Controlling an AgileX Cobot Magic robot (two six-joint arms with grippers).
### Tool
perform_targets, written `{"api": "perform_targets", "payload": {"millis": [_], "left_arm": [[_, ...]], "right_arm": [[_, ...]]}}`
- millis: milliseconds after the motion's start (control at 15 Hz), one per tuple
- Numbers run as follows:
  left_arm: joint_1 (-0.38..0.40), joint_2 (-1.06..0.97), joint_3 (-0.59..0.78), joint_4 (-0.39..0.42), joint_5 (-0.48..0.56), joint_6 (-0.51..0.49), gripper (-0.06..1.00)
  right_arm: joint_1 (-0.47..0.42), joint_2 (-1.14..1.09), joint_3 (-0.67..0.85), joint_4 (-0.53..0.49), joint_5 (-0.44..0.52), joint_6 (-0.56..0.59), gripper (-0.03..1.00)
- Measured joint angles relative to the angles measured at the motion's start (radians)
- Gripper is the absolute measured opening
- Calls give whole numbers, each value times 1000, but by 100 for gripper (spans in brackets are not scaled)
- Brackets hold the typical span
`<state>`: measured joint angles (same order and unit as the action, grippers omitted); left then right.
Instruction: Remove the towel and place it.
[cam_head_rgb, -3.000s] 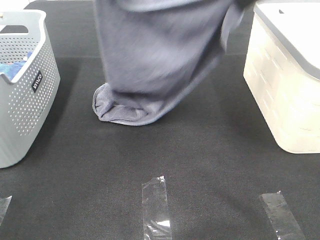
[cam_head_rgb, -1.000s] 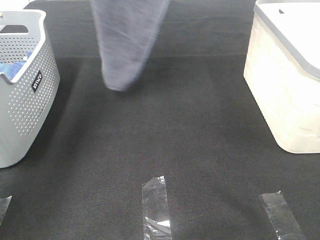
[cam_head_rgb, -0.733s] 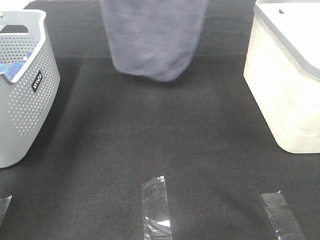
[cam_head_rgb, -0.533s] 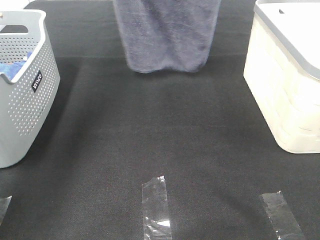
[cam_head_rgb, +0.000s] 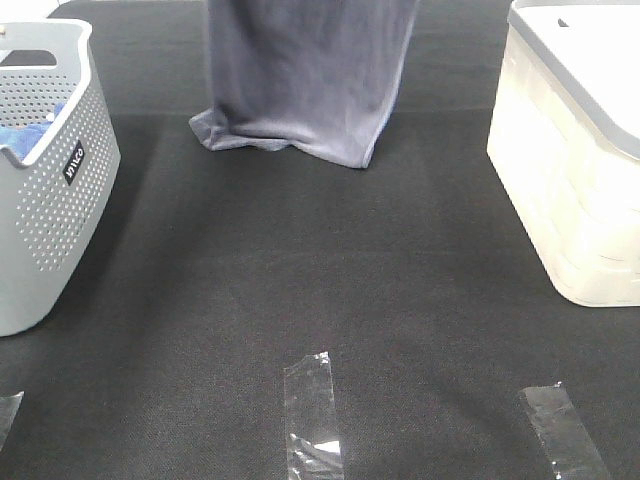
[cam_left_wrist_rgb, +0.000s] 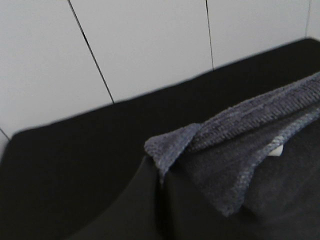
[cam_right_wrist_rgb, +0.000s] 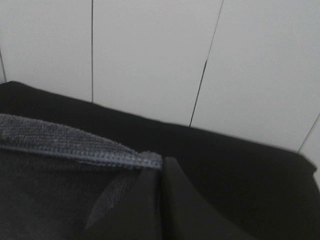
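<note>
The grey-blue towel (cam_head_rgb: 305, 80) hangs down from beyond the top edge of the exterior high view, spread wide. Its lower hem rests crumpled on the black tabletop at the far middle. Neither gripper shows in that view. In the left wrist view my left gripper (cam_left_wrist_rgb: 161, 175) is shut on one hemmed corner of the towel (cam_left_wrist_rgb: 235, 150). The right wrist view has my right gripper (cam_right_wrist_rgb: 161, 171) shut on the other corner of the towel (cam_right_wrist_rgb: 75, 147). Between the two corners the top hem runs stretched.
A grey perforated basket (cam_head_rgb: 55, 200) holding a bright blue cloth (cam_head_rgb: 25, 135) stands at the left. A cream bin (cam_head_rgb: 575, 170) with a grey rim stands at the right. Clear tape strips (cam_head_rgb: 312, 415) (cam_head_rgb: 562, 430) lie near the front edge of the black mat.
The towel hung spread wide and swinging a second ago. It has since come down, so its lower hem now touches the table.
</note>
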<state>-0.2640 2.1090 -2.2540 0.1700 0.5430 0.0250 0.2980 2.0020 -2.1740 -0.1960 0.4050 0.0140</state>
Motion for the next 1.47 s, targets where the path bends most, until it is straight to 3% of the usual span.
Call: {"api": "perform_targets", "payload": {"millis": [267, 533, 800, 1000, 1267, 1467], "left_arm": [[5, 0, -2, -164, 357, 1, 0], [14, 0, -2, -214, 617, 4, 0], [17, -1, 4, -266, 652, 4, 0], [-7, -44, 128, -266, 656, 4, 0], [-21, -167, 342, -273, 658, 3, 0], [-46, -290, 579, -326, 655, 3, 0]], "right_arm": [[-1, 0, 0, 138, 268, -80, 0], [-9, 0, 0, 255, 523, -144, 0], [-16, 0, -1, 256, 707, -163, 0], [-21, -1, -1, 289, 804, -165, 0], [-22, -26, 44, 359, 812, -166, 0], [-22, -130, 250, 387, 814, -166, 0]]}}
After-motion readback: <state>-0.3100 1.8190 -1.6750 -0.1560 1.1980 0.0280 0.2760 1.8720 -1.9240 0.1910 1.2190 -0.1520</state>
